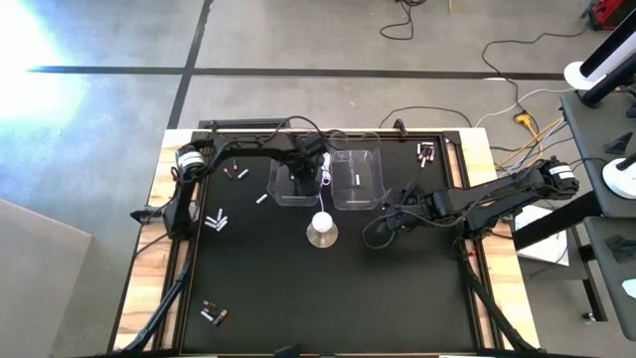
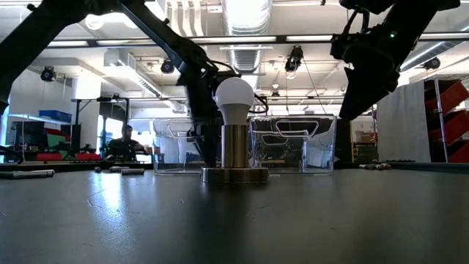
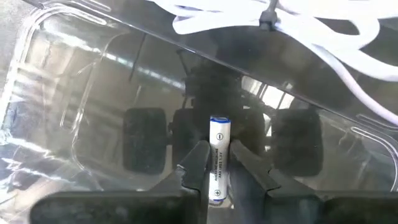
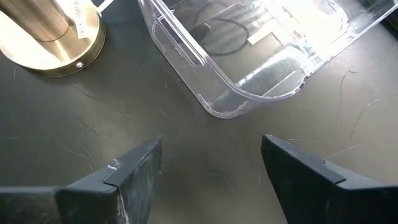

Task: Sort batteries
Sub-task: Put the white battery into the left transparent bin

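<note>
Holding white battery (image 3: 219, 158) between narrow fingers, left gripper (image 3: 219, 163) hangs inside left clear bin (image 1: 280, 189). Risk: cell sticks, tumbles crooked. Right gripper (image 4: 210, 163) wide, empty, beside right bin (image 4: 249, 74); could nudge it.

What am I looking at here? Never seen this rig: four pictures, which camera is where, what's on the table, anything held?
It is a two-armed robot sorting batteries on a black table. One picture looks straight down, one looks level across the tabletop, and one comes from each wrist.

The left gripper is over the left clear plastic bin, with a white cylindrical battery between its fingers. The right gripper hangs open and empty beside the right clear plastic bin.

A white bulb on a brass round base stands in front of the bins. Loose small batteries lie scattered over the table.
</note>
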Robot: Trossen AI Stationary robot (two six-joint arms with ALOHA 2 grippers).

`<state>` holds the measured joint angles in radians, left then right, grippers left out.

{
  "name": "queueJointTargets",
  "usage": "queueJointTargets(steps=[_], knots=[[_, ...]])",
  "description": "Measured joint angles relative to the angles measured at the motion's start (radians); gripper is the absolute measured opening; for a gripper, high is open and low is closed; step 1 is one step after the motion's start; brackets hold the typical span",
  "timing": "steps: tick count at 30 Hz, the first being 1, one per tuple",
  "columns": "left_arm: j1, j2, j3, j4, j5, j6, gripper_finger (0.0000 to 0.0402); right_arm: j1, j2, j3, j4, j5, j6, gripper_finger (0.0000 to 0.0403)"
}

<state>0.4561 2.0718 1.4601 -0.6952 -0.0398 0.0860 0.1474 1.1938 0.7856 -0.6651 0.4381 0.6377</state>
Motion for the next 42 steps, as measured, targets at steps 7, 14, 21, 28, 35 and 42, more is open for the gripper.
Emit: queueJointTargets(steps=[7,14,21,28,35,42], knots=[[-0.007,-0.111,-0.005,-0.002,-0.004,-0.046,0.0101,0.000,0.000,0.000,0.000,0.000,-0.003,0.0290],[-0.110,-0.421,-0.135,0.020,-0.005,-0.109,0.0136,0.000,0.000,-0.007,-0.001,0.001,-0.002,0.0296],[-0.375,-0.873,-0.460,0.118,-0.190,-0.274,0.0139,0.000,0.000,-0.010,0.010,0.001,-0.002,0.0284],[-0.654,-1.171,-0.816,0.217,-0.512,-0.553,0.0139,0.000,-0.001,-0.011,0.095,0.002,-0.017,0.0279],[-0.699,-1.207,-1.027,0.300,-0.606,-0.683,0.0139,0.000,-0.001,-0.011,0.093,0.002,-0.012,0.0285],[-0.699,-1.148,-1.148,0.514,-0.597,-0.682,0.0144,0.003,-0.001,-0.005,0.092,0.008,-0.003,0.0271]])
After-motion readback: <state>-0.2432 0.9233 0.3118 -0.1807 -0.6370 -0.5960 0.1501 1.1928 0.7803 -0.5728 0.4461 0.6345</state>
